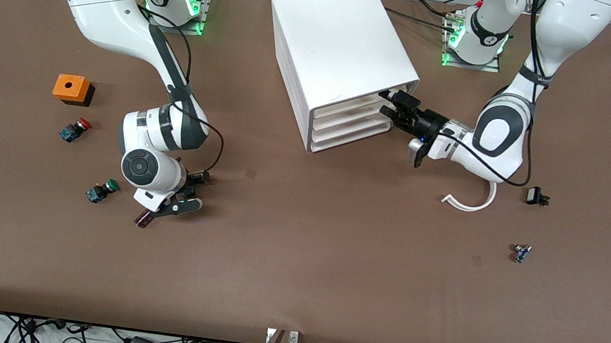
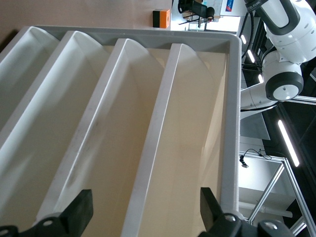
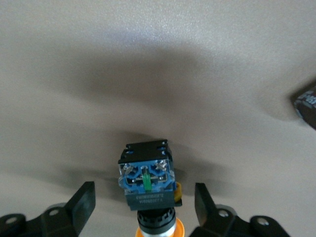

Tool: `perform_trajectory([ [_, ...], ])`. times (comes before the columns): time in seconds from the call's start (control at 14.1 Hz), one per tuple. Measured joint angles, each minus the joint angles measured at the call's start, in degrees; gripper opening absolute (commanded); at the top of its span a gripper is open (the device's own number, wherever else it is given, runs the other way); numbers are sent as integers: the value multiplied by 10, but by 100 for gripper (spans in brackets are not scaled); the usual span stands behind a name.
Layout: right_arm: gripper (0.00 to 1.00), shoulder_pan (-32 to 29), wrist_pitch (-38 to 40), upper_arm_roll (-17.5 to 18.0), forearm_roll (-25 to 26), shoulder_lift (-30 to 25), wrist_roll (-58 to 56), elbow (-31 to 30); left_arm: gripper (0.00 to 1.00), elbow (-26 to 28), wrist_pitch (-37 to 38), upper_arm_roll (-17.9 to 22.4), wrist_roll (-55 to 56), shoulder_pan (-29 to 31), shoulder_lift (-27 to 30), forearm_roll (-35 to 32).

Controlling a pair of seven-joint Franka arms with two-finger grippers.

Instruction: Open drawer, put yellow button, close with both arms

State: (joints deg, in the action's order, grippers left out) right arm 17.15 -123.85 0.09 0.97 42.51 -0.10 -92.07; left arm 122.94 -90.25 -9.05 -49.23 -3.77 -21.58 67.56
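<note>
Front view: two white arms work a brown table [image 1: 296,261] on which a large white cabinet [image 1: 341,44] stands near the robots' bases, its four stacked tray drawers facing the left arm's end. The left gripper [image 1: 394,106] sits at the cabinet's open face, level with the uppermost drawer [image 1: 364,102]; in the left wrist view its fingers [image 2: 81,212] are spread wide, one on either side of the top tray's front edge [image 2: 153,163], not touching it. That drawer looks shut or nearly so.

The right gripper [image 1: 181,195] is low over the table toward the right arm's end. Its wrist camera shows the yellow button [image 3: 148,185] lying on the table between wide-apart fingers [image 3: 84,202], blue-and-black body up in the picture, yellow-orange cap toward the wrist; neither finger touches it.

Near the right arm lie a green-capped switch [image 1: 101,191], a red-capped switch [image 1: 74,129] and an orange box [image 1: 72,89]. Toward the left arm's end lie a curved white strip [image 1: 469,203] and two small dark parts [image 1: 537,197] [image 1: 521,253].
</note>
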Motion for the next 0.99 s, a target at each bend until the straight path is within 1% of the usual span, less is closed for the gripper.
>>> perform_trajectory([
  [0.07, 48, 0, 0, 0, 0, 0, 0, 0, 40, 3, -2, 0, -11, 0, 0, 0],
  [0.14, 38, 0, 0, 0, 0, 0, 0, 0, 37, 5, -2, 0, -18, 0, 0, 1],
  [0.21, 28, 0, 0, 0, 0, 0, 0, 0, 26, 7, -3, -1, -21, 0, 0, 1],
  [0.28, 19, 0, 0, 0, 0, 0, 0, 1, 12, 8, -7, -1, -23, -2, 0, 1],
  [0.35, 14, 0, 0, 0, 0, 0, 0, 3, 2, 9, -10, -2, -25, -3, 0, 1],
  [0.49, 9, 0, 0, 0, 0, 0, -1, 12, 1, 9, -9, -2, -35, -4, 0, 3],
  [0.64, 9, 1, 3, 0, 0, -4, -2, 32, 1, 3, -11, -1, -42, -4, 1, 5],
  [0.71, 6, 2, 9, 3, 0, -10, -2, 44, 1, -2, -13, 1, -43, -3, -1, 4],
  [0.85, 5, 4, 33, 8, 0, -33, -2, 71, 1, -28, -17, 3, -43, 8, -11, -10],
  [0.92, 3, 7, 50, 10, 0, -48, -2, 89, 1, -49, -18, 5, -43, 18, -20, -23],
  [0.99, 3, 11, 74, 11, 0, -63, -2, 109, 1, -76, -18, 6, -42, 31, -31, -40],
])
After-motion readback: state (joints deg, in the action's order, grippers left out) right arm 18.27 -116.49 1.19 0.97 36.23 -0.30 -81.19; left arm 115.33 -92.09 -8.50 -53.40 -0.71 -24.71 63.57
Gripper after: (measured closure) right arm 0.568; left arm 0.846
